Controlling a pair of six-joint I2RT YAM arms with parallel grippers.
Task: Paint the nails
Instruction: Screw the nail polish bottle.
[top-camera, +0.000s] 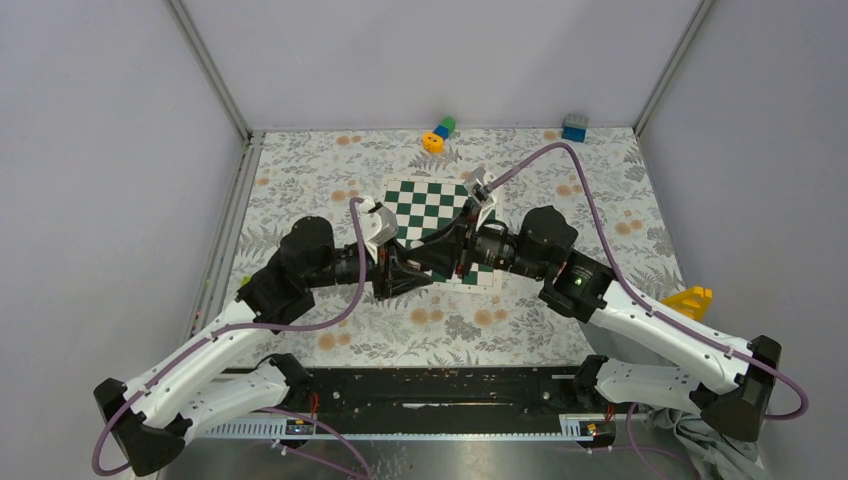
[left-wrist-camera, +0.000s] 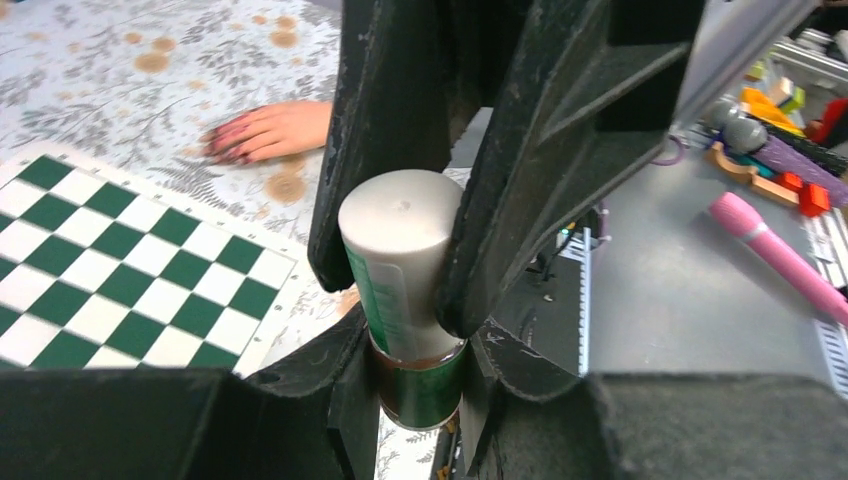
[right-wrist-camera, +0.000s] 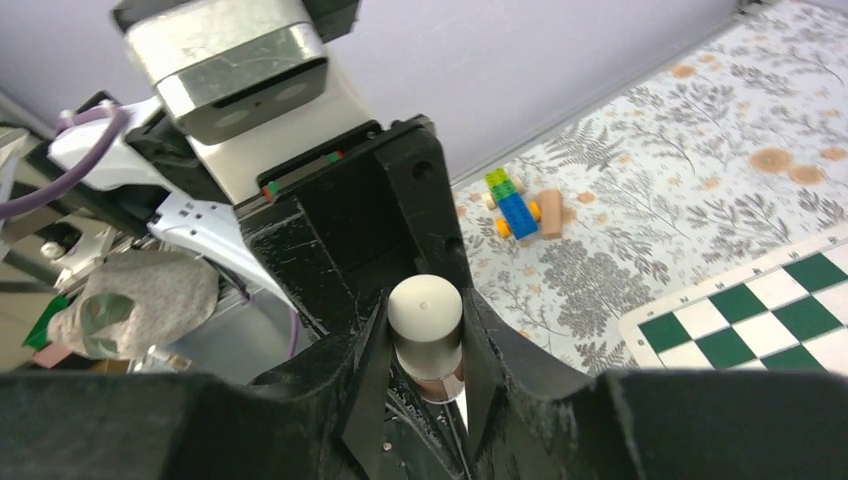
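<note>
Both arms meet over the chessboard (top-camera: 430, 205). Left jaws clenched on bottle (left-wrist-camera: 415, 378) body; right jaws clenched on its white cap (right-wrist-camera: 425, 305).

I see plain grey-lilac walls (top-camera: 430, 60) on three sides, metal corner posts (top-camera: 208, 70), floral-patterned cloth over the tabletop (top-camera: 600, 180), flat even light.
</note>
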